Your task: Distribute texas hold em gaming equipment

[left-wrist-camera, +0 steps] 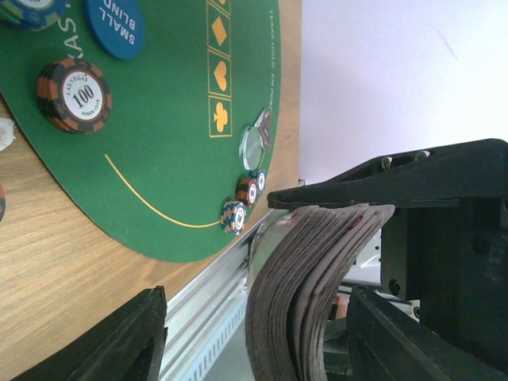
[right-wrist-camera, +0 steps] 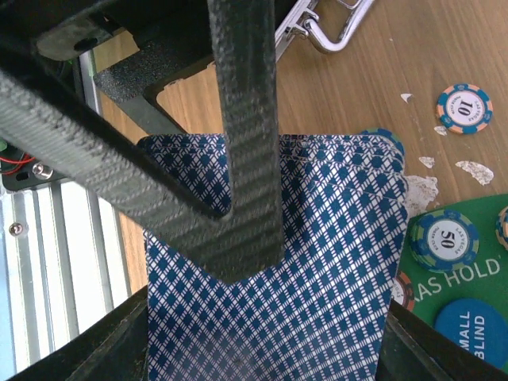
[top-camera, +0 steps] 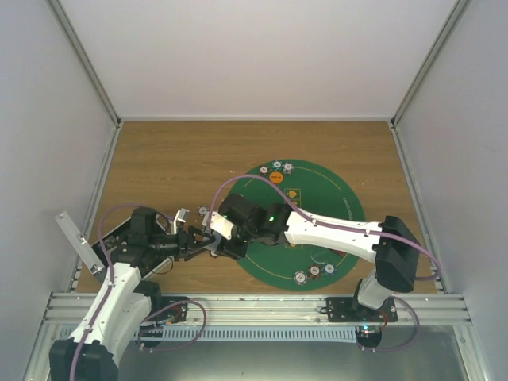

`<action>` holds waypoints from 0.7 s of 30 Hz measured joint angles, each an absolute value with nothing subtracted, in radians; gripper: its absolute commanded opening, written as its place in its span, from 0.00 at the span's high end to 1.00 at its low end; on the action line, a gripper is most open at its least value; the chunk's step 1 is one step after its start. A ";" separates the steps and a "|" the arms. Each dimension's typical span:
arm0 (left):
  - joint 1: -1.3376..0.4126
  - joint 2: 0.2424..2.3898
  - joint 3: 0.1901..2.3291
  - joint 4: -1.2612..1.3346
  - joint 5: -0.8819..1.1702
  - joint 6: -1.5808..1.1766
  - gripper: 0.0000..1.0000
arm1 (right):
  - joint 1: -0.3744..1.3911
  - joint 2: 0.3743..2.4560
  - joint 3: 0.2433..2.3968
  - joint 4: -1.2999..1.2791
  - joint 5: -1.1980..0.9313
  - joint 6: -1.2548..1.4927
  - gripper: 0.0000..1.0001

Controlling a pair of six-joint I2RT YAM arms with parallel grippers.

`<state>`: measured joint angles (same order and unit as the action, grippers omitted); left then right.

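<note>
Wooden table carries green mat and poker chip.

Bright, even light, faint shadows, slightly soft wrist-view foregrounds.

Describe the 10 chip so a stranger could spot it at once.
Find the green mat; just off its left edge is bare table. There sits the 10 chip, blue-and-orange striped edge, white centre. Unlike the 50 chip on the mat's rim, it lies wholly on wood.
</note>
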<state>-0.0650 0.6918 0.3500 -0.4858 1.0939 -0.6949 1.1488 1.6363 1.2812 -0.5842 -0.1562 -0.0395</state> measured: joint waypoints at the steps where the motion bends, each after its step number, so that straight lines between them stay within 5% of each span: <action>1: -0.068 0.696 0.350 -0.482 1.094 -0.695 0.40 | 1.149 1.641 1.284 -0.584 -0.158 -0.041 0.40; 10: -0.117 0.714 0.350 -0.426 1.095 -0.706 0.49 | 1.149 1.670 1.303 -0.591 -0.168 -0.057 0.40; 21: -0.125 0.714 0.336 -0.385 1.074 -0.756 0.81 | 1.149 1.680 1.320 -0.607 -0.178 -0.073 0.40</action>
